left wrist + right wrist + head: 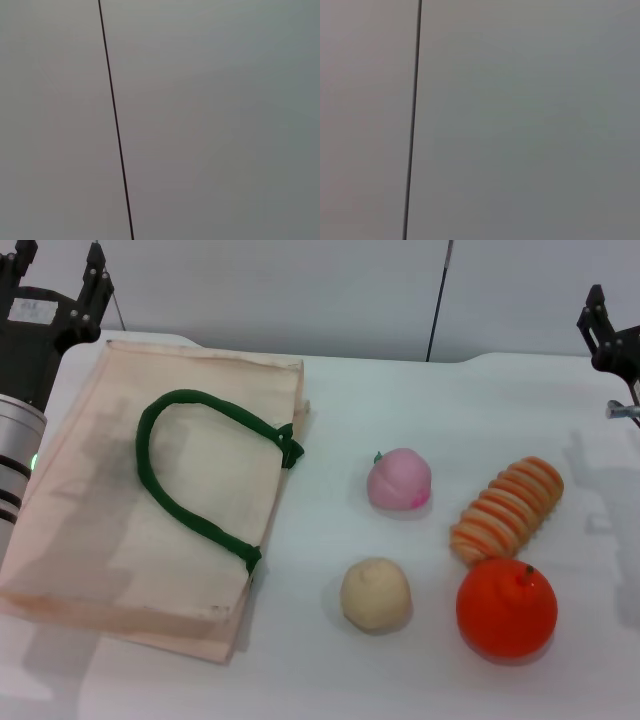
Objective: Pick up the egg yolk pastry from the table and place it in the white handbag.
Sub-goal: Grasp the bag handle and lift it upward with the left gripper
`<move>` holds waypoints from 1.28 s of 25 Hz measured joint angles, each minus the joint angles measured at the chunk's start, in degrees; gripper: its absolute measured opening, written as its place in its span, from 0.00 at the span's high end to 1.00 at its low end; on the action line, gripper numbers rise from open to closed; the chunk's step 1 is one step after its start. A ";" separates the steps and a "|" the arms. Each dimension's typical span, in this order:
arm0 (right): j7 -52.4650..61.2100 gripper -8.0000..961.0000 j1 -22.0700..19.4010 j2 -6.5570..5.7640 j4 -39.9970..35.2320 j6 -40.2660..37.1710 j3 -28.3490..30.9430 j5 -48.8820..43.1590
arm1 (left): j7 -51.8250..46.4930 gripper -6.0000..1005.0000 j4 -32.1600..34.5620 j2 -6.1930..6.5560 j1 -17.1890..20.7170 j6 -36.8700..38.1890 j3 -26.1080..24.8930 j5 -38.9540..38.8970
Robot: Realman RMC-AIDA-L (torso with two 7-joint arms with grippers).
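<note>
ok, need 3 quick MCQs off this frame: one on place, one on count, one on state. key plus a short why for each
1. The egg yolk pastry lies
A. on the table, right of the white handbag
B. inside the handbag
C. on the orange

2. Food items on the table:
A. two
B. four
C. six

3. The handbag is
A. hanging
B. upright
C. lying flat

Key: 1 A, bare tabletop separates pastry and bag. 2 B, pastry, orange, pink peach-like ball, ridged roll. 3 C, it lies flat with its green handles on top.

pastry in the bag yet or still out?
Out. The pale beige round egg yolk pastry sits on the table, right of the flat cream fabric handbag with green handles.
</note>
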 joint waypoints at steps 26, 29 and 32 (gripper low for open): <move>0.00 0.22 3.18 -1.67 -0.12 -10.54 2.55 4.91 | -31.67 0.29 -2.98 2.34 0.81 -3.57 0.18 10.03; 0.00 0.23 3.48 -3.68 -2.81 -13.67 4.17 4.83 | -37.55 0.29 -6.47 2.10 0.94 -3.59 0.17 11.79; 0.00 0.24 2.87 -6.63 -7.37 -16.40 4.65 4.88 | -42.65 0.29 -10.15 1.63 0.93 -3.56 0.17 13.06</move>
